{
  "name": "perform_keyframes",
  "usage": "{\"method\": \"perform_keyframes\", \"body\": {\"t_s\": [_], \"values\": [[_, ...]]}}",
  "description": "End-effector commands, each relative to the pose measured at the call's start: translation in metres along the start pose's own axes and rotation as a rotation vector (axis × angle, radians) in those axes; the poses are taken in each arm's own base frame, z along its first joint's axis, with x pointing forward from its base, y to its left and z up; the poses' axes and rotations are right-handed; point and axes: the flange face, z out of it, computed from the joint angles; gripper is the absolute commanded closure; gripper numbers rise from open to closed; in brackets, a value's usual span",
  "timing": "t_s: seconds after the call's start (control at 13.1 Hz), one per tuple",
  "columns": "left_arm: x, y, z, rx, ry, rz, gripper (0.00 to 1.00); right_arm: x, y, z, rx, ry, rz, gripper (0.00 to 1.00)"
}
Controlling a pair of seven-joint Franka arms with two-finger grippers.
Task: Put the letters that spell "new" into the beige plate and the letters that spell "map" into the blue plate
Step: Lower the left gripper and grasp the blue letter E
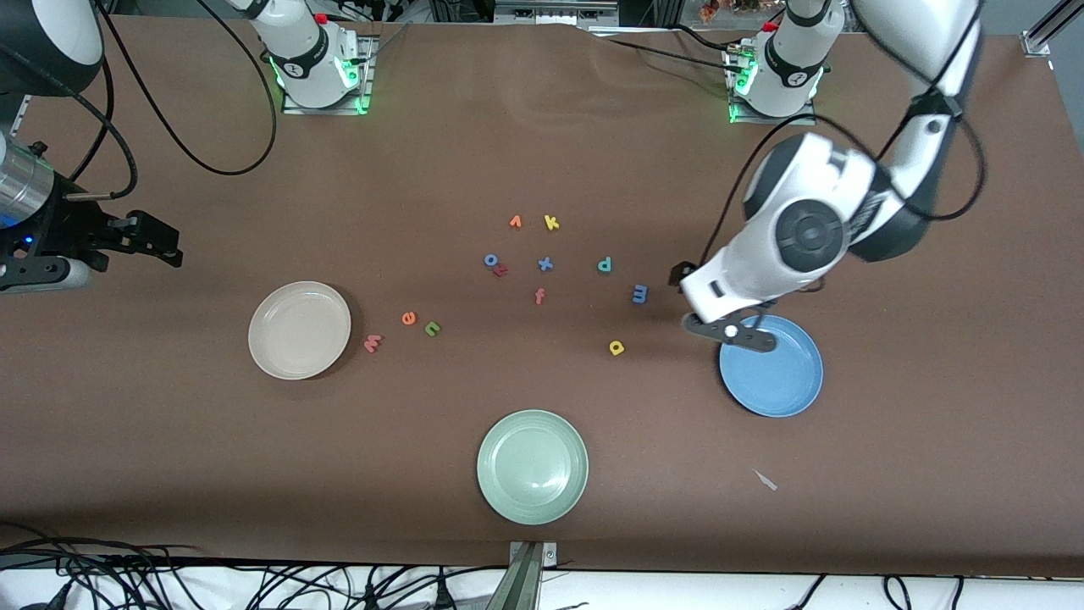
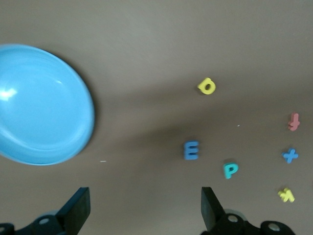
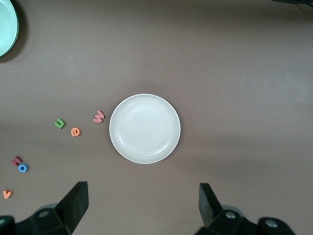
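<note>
The beige plate (image 1: 299, 330) (image 3: 145, 128) lies empty toward the right arm's end. Beside it sit the pink w (image 1: 372, 343) (image 3: 99, 116), orange e (image 1: 409, 318) (image 3: 75, 131) and green n (image 1: 433, 329) (image 3: 59, 123). The blue plate (image 1: 771, 366) (image 2: 44, 105) lies empty toward the left arm's end. Near it lie the blue m (image 1: 640, 294) (image 2: 191, 150), yellow a (image 1: 616, 347) (image 2: 207, 86) and teal p (image 1: 605, 265) (image 2: 230, 170). My left gripper (image 1: 730, 333) (image 2: 145, 205) hangs open and empty over the blue plate's rim. My right gripper (image 1: 157, 241) (image 3: 144, 205) is open and empty, high over the table beside the beige plate.
A pale green plate (image 1: 532, 466) (image 3: 7, 24) sits nearest the front camera. Mid-table lie an orange v-like letter (image 1: 516, 222), yellow k (image 1: 551, 223), blue x (image 1: 545, 264), salmon f (image 1: 539, 296), a blue o (image 1: 491, 260) and a red letter (image 1: 500, 270).
</note>
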Motion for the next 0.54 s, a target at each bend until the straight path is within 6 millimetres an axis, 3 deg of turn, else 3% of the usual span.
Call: {"method": "perform_keyframes", "body": {"t_s": [0.0,0.23,0.46], "values": [[0.006,0.035,0.039,-0.011,-0.017,-0.068,0.00,-0.002,0.000,-0.005,0.006,0.007,0.004,0.00],[0.012,0.055,0.118,-0.020,-0.036,-0.069,0.00,-0.003,0.000,-0.006,0.006,0.009,0.004,0.00],[-0.005,0.053,0.155,-0.016,-0.033,-0.065,0.00,-0.002,-0.001,-0.005,0.007,0.007,0.004,0.00]]}}
